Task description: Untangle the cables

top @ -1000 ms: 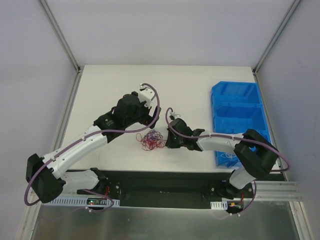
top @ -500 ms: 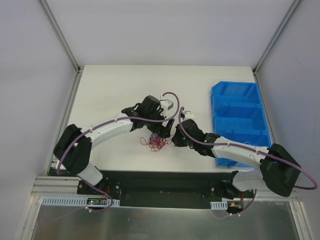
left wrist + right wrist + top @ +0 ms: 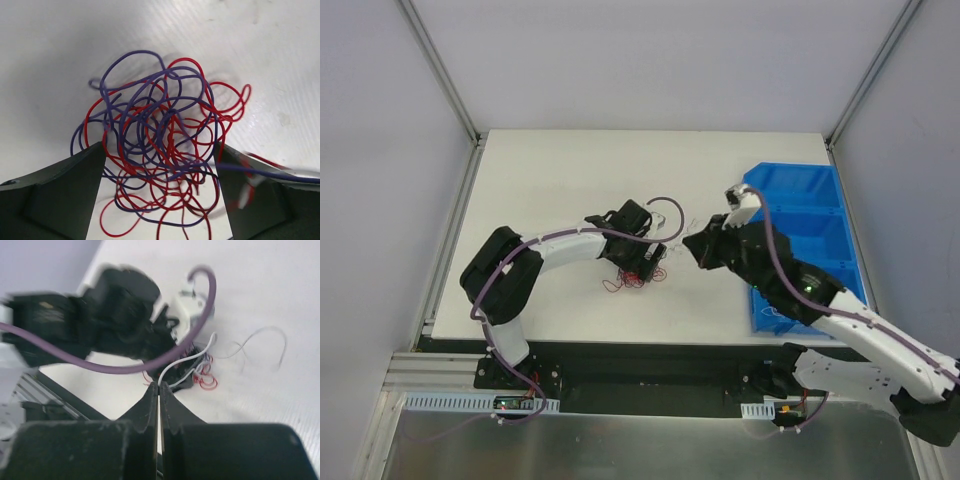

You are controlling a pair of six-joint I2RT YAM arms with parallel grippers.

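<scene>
The cables form a knotted clump of red and dark purple wires [image 3: 638, 272] on the white table, and it fills the left wrist view [image 3: 160, 145]. My left gripper [image 3: 646, 258] is down over the clump. It is open [image 3: 160, 192], one finger on each side of the wires. My right gripper [image 3: 698, 246] is raised to the right of the clump. In the right wrist view it is shut [image 3: 159, 385] on a white wire [image 3: 192, 359] that runs back to the clump beneath the left gripper [image 3: 172, 347]. Red loops [image 3: 207, 382] stick out beside it.
A blue compartment bin [image 3: 790, 172] stands at the right side of the table, partly under my right arm. A loose thin white strand [image 3: 260, 340] curls on the table beyond the clump. The black mounting bar [image 3: 640, 360] runs along the table's near edge.
My right gripper has pulled back to the right and risen, drawing the white wire out of the clump. My left gripper has come down over the clump, which shifted slightly right.
</scene>
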